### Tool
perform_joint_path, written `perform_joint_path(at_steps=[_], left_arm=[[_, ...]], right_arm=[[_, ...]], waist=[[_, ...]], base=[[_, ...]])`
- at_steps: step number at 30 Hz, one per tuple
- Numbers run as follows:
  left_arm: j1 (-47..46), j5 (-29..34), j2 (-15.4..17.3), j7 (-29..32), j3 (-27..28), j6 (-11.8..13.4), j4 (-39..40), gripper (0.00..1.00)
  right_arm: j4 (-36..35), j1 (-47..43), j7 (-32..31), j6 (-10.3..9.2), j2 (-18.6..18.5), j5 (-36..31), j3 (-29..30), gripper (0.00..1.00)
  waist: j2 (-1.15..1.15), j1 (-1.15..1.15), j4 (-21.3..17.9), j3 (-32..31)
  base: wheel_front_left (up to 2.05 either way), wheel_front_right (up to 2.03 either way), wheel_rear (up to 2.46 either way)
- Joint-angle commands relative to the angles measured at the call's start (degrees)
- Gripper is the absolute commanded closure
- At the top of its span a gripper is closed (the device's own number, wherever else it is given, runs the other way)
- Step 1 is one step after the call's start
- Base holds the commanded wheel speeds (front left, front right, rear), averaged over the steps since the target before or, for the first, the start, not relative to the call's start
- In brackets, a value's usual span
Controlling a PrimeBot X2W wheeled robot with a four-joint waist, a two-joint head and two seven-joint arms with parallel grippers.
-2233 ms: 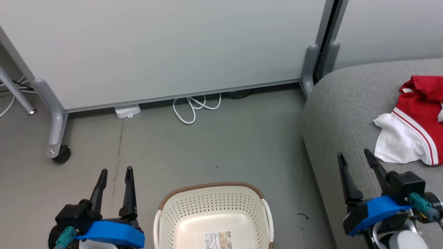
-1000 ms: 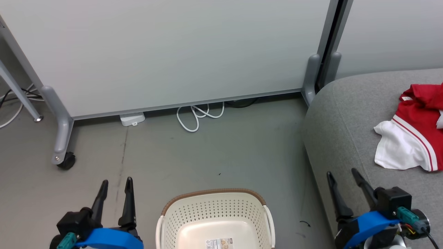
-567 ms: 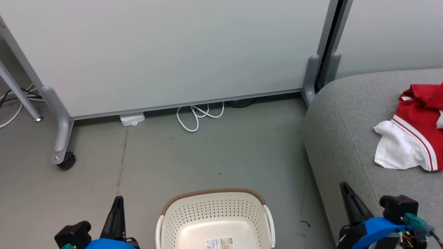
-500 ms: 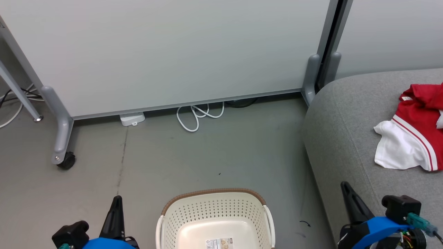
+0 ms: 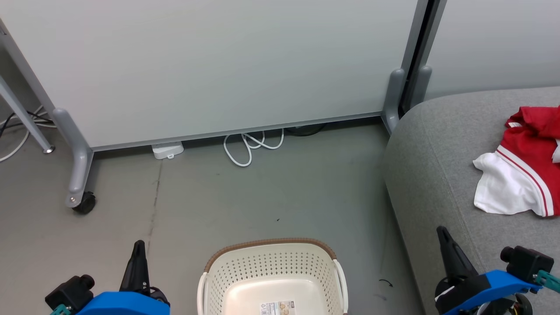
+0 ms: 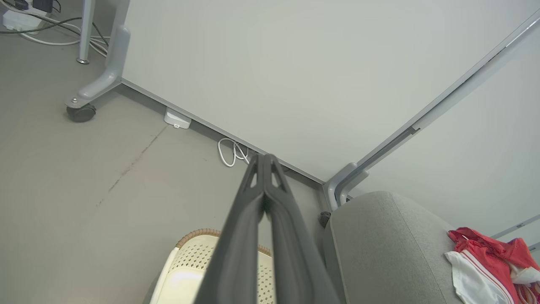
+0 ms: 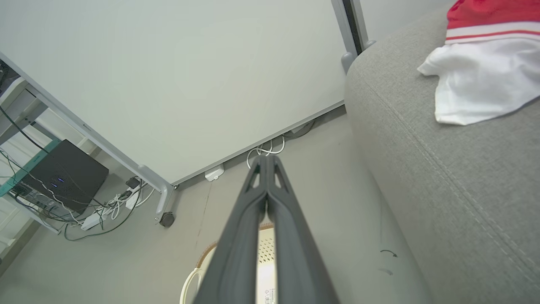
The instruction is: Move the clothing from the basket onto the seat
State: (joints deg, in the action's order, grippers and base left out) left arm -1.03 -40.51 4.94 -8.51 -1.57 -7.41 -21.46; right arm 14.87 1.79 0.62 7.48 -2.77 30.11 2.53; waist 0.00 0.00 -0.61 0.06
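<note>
Showing smooth cream plastic on the basket (image 5: 271, 264), perforated, with a brown woven-look rim. Showing matt, coarse grey cloth on the seat (image 5: 433, 175). Catching soft red and white fabric in the clothing (image 5: 520, 157). Getting dull scuffed grey on the floor (image 5: 262, 192), satin metal on the partition leg (image 5: 80, 162).

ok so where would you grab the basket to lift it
Probably by a white side handle, coming down from above: the basket stands upright and open on the floor, and each handle bows out from its side, leaving a gap to hook into.
</note>
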Motion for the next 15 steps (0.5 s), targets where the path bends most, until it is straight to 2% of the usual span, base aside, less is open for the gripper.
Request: perform_joint_path(at_steps=[1,15], left_arm=[[-1.80,-2.45,0.06,0.64,0.68,-0.03,1.26,1.00],[-2.58,-11.84,-0.33,3.39,2.14,-0.04,2.49,1.00]], right_arm=[[-1.01,1.67,-0.32,0.00,-0.12,3.05,0.36,1.00],[-1.05,2.34,-1.60,0.01,-0.13,14.33,1.06,1.00]], waist=[[0.00,0.00,0.02,0.00],[0.00,0.00,0.09,0.02]], base=[[0.00,0.00,0.00],[0.00,0.00,0.00]])
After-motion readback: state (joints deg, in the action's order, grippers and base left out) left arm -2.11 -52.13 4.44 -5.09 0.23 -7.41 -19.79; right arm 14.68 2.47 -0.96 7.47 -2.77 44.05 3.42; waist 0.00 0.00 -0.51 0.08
